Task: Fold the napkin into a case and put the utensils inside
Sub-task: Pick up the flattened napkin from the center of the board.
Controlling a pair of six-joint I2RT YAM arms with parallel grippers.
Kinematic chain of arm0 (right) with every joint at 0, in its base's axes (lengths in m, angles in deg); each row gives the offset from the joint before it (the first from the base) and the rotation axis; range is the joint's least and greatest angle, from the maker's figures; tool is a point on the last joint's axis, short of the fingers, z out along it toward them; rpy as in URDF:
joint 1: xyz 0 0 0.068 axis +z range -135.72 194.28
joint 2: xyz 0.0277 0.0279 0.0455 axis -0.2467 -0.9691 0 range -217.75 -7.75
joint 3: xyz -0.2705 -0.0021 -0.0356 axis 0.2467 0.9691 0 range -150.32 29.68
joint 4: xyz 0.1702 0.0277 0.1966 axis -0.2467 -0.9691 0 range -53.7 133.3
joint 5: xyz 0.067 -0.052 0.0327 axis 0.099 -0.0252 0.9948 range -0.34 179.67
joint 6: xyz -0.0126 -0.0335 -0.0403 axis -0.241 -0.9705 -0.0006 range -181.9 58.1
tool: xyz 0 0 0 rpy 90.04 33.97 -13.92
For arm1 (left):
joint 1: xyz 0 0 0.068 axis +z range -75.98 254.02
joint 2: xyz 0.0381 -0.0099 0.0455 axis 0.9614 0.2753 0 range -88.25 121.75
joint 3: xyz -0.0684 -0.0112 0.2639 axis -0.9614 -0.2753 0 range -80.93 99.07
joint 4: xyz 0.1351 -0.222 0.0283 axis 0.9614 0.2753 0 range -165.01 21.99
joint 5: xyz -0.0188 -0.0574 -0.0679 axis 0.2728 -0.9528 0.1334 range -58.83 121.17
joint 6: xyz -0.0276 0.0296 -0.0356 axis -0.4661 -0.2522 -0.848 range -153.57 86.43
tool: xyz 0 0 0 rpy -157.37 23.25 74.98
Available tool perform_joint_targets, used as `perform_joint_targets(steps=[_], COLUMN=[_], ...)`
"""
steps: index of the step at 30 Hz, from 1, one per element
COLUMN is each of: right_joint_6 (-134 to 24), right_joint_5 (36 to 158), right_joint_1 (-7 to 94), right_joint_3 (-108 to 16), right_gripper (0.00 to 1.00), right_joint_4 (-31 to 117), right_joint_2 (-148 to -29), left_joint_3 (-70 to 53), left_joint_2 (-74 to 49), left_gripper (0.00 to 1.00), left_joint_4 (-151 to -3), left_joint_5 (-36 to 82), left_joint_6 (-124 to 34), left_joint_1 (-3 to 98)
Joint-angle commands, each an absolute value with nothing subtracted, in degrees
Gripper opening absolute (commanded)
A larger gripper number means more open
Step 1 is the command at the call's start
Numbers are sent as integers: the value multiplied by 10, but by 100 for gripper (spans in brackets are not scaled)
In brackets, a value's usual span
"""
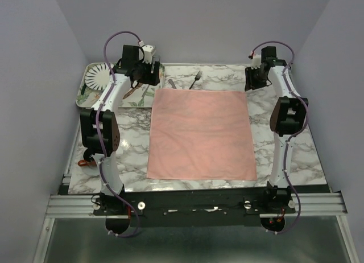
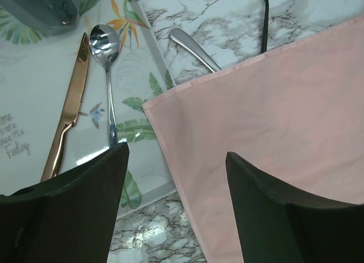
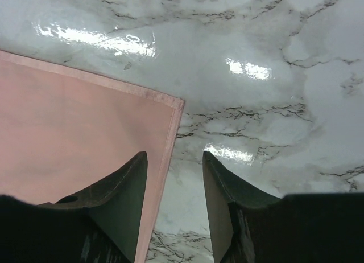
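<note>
The salmon-pink napkin (image 1: 202, 135) lies flat and unfolded on the marble table (image 1: 248, 157). My left gripper (image 1: 152, 82) hangs open over its far left corner. In the left wrist view the napkin (image 2: 273, 103) has its left edge running between the spread fingers of the left gripper (image 2: 177, 150). My right gripper (image 1: 253, 83) is open at the far right corner. There the right gripper (image 3: 174, 153) straddles the right edge of the napkin (image 3: 74, 132), and nothing is pinched. The fork (image 1: 196, 78) lies just beyond the far edge. A plain silver handle (image 2: 192, 48) disappears under that edge.
A floral tray (image 1: 136, 98) at the back left carries a striped plate (image 1: 98, 76). On the tray (image 2: 34, 86) lie a silver spoon (image 2: 106, 52) and a brown-handled knife (image 2: 71, 103). Grey walls close in the table on three sides.
</note>
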State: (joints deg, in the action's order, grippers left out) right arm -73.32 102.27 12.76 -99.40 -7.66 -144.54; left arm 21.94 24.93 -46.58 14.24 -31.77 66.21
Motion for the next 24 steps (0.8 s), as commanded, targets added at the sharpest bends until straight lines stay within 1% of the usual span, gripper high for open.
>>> perform_joint_targets(steps=[1,21,24], right_joint_6=[-710,-712,-714], right_joint_5=[1015,982,975], right_joint_1=[126,142,156], right_joint_3=[-1016,-1058,-1064], right_gripper=[52,52,48], right_joint_4=[-65,-79,-81], right_joint_2=[-1482,-1557,-1564], left_joint_3=[216,201,202], left_joint_2=[264,276,278], left_gripper=[82,85,85], left_joint_4=[-472,-491,-491], left_joint_5=[156,143,141], left_joint_6=[-331,-332,-331], left_joint_1=[668,691,695])
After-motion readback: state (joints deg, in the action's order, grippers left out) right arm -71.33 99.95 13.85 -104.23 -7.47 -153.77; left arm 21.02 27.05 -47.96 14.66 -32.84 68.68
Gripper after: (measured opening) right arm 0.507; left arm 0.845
